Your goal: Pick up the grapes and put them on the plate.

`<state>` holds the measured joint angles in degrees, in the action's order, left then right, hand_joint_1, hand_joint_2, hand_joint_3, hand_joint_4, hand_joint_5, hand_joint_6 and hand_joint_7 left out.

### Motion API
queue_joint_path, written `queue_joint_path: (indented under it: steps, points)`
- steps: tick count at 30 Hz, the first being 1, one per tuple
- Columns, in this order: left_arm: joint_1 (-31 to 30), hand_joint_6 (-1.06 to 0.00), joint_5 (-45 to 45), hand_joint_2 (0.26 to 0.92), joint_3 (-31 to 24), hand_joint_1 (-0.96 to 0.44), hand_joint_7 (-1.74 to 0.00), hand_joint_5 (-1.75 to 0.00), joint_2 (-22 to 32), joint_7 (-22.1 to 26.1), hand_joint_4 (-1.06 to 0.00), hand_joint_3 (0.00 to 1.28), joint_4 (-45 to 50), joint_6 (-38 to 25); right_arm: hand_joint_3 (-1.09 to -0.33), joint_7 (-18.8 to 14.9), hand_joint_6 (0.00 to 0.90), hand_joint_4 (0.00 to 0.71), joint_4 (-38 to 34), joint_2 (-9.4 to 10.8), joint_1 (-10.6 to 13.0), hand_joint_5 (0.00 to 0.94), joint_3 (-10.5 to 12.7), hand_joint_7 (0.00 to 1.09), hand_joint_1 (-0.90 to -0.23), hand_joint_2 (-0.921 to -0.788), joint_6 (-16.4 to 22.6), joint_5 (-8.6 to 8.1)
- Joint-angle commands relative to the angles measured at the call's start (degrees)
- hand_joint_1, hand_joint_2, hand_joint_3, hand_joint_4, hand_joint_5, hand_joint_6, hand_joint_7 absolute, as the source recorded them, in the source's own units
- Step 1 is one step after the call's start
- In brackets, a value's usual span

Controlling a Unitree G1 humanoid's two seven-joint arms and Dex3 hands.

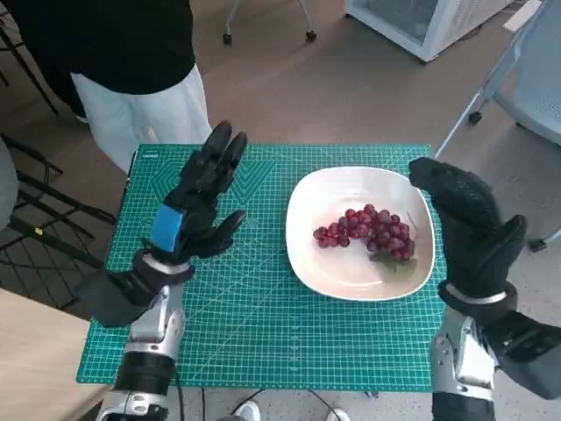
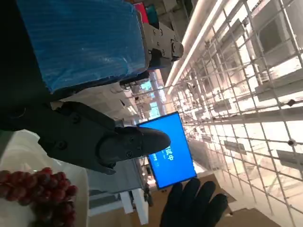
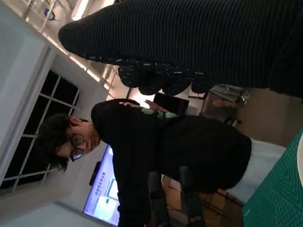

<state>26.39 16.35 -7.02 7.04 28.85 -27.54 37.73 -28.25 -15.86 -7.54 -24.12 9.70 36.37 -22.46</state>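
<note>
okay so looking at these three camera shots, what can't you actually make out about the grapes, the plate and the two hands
- Grapes: left wrist view cuts the bunch at the picture's edge.
- Plate: a bit of its upper right rim is hidden by the right robot hand in the head view.
- Right wrist view: the glove covers that hand's fingers; no grapes show.
- Left robot hand: palm side is unseen in every view.

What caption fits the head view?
Grapes lie on the white plate; left hand and right hand hover open beside it.
</note>
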Motion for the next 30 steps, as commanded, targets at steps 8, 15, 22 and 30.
queue_joint_path:
  steps: [8,15,22,30]
  points:
    - [-1.60,-0.23,2.58,0.921,-2.27,-0.45,-0.03,-0.01,0.14,1.96,-0.20,0.43,-2.31,2.84,-0.584,-0.34,0.114,0.287,0.71,-0.05,0.30,0.006,-0.46,0.35,-0.513,-0.921,-1.86,-0.17]
    - [-1.51,-0.24,2.75,0.921,-2.58,-0.45,-0.03,-0.01,-0.05,2.41,-0.20,0.42,-2.70,3.19,-0.585,-0.34,0.112,0.287,0.92,-0.11,0.39,0.005,-0.46,0.35,-0.512,-0.921,-2.01,-0.17]
    - [-2.55,-0.25,4.06,0.921,-2.82,-0.44,-0.03,-0.01,-1.09,3.00,-0.21,0.42,-1.74,3.79,-0.588,-0.36,0.108,0.286,0.97,-0.40,-0.06,0.004,-0.73,0.36,-0.511,-0.921,-2.34,0.36]
    - [-2.47,-0.25,4.78,0.921,-2.86,-0.44,-0.02,-0.01,-1.81,3.74,-0.22,0.42,-2.59,4.58,-0.595,-0.34,0.101,0.283,0.36,-0.15,-0.56,0.002,-1.53,0.36,-0.508,-0.921,-2.20,1.16]
